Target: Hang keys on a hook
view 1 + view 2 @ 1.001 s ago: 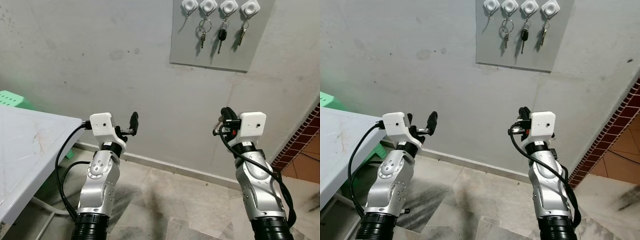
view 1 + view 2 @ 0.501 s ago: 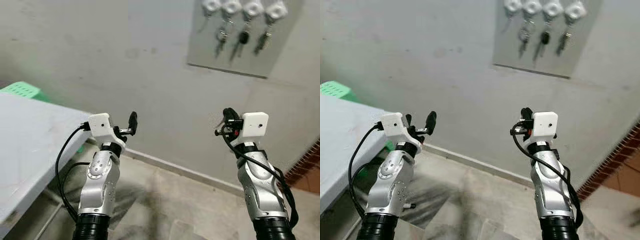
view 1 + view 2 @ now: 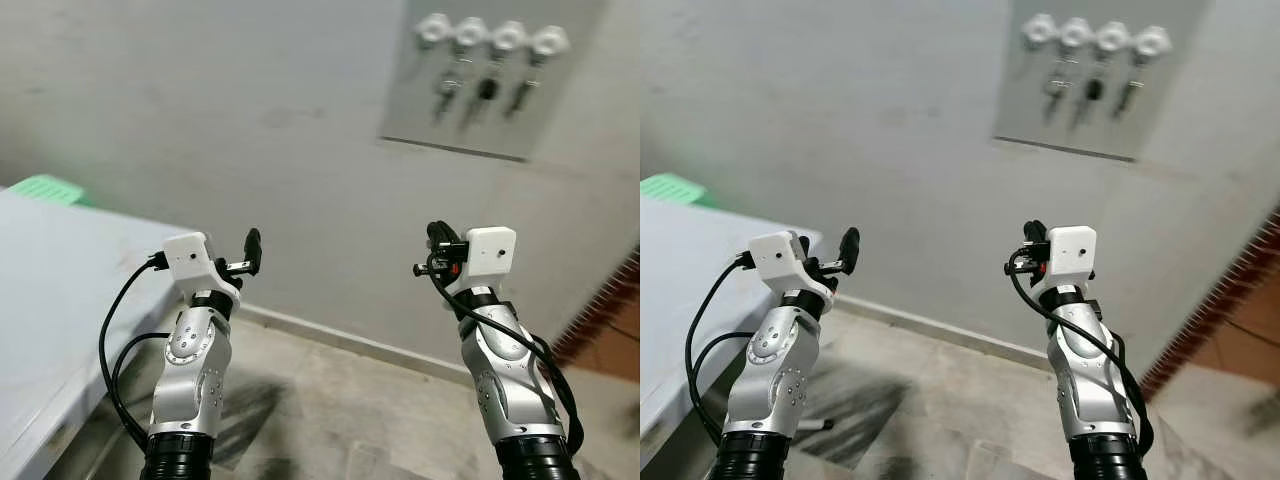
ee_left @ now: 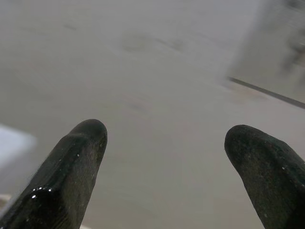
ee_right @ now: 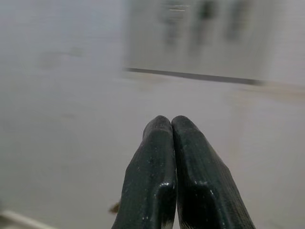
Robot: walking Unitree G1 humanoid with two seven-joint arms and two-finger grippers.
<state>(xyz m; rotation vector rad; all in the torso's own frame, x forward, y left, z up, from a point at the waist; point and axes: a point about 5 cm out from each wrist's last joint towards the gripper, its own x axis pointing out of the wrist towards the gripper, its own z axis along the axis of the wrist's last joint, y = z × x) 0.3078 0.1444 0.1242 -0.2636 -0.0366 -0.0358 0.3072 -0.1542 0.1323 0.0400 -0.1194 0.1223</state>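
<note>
Approach stage. The right hand (image 3: 432, 252) is pressed together; a small glint beneath it may be keys, unconfirmed. The left hand (image 3: 250, 252) is spread wide, empty. The hook board (image 3: 480, 120), high on the far wall, has three hooks carrying keys (image 3: 487, 90); its leftmost hook (image 3: 433, 28) looks free. Next: close in and raise the right hand to it.

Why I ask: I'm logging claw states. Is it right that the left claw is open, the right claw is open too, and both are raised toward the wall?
Not quite: the right claw is shut, its fingers pressed together in the right wrist view. The left claw is open, and both are raised toward the wall.
</note>
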